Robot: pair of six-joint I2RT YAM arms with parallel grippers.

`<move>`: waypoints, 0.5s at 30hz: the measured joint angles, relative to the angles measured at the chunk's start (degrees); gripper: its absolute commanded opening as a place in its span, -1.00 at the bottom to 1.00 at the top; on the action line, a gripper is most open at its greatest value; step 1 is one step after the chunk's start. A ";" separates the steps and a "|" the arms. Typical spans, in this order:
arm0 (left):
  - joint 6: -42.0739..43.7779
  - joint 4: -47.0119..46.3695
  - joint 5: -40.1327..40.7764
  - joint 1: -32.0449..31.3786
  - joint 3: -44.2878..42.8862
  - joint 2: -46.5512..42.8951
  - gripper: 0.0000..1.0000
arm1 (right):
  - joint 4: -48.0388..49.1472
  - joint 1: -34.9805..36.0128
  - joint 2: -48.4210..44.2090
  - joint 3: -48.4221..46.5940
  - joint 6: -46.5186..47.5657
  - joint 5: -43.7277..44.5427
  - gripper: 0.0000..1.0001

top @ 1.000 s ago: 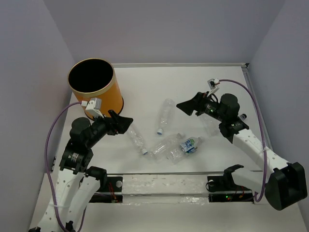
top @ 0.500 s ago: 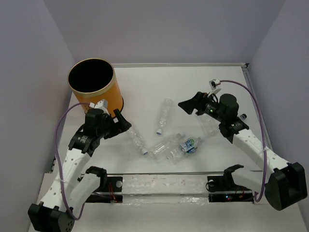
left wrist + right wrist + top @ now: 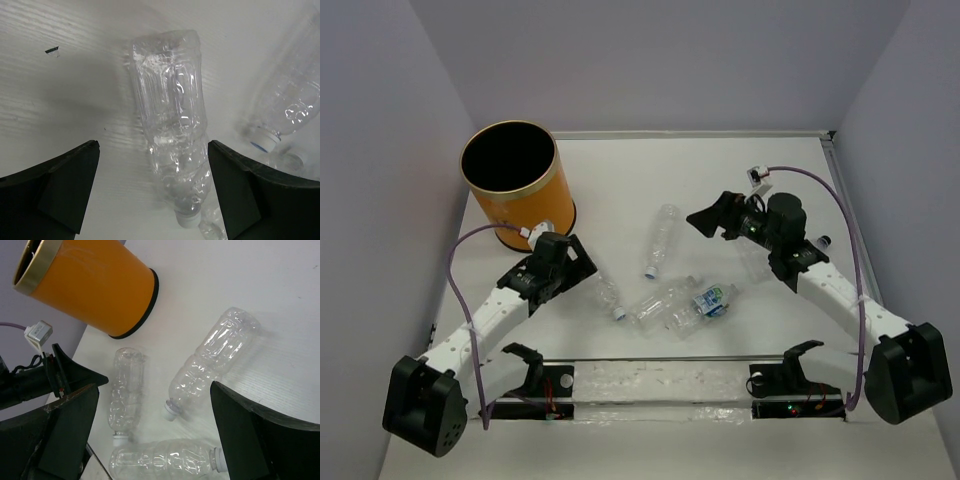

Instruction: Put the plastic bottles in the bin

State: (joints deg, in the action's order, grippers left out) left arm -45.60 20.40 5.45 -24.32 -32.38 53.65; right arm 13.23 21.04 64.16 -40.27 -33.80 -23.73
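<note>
The orange bin stands at the back left and also shows in the right wrist view. Several clear plastic bottles lie on the white table: one mid-table, one beside my left gripper, one in front and a blue-labelled one. My left gripper is open, low over a capped bottle that lies between its fingers, untouched. My right gripper hangs open above the table, over three bottles.
A further clear bottle lies partly under the right arm. Grey walls close in the table on the left, back and right. A clear strip runs along the near edge between the arm bases. A neighbouring bottle's neck lies right of my left fingers.
My left arm has stretched forward and dropped low, bringing its open jaws around the bottle near the bin. The right gripper has shifted slightly left, still open. No bottle has moved.
</note>
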 measured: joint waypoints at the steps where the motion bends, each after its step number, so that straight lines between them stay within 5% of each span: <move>1: -0.48 -1.64 0.90 -0.07 0.63 1.29 0.98 | 0.00 0.02 0.52 0.00 0.04 0.02 0.95; 10: -1.01 -16.50 8.85 -0.87 1.92 13.88 0.98 | -0.31 0.46 8.22 -0.02 0.66 1.70 0.99; 15: -0.85 -22.84 10.93 -0.87 1.92 19.91 0.71 | -4.92 2.03 15.96 -3.96 1.46 4.68 0.99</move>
State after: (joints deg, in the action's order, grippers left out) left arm -46.46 -2.44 16.38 -25.19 -30.46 73.56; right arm 8.32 23.07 80.12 -44.23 -32.34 -19.05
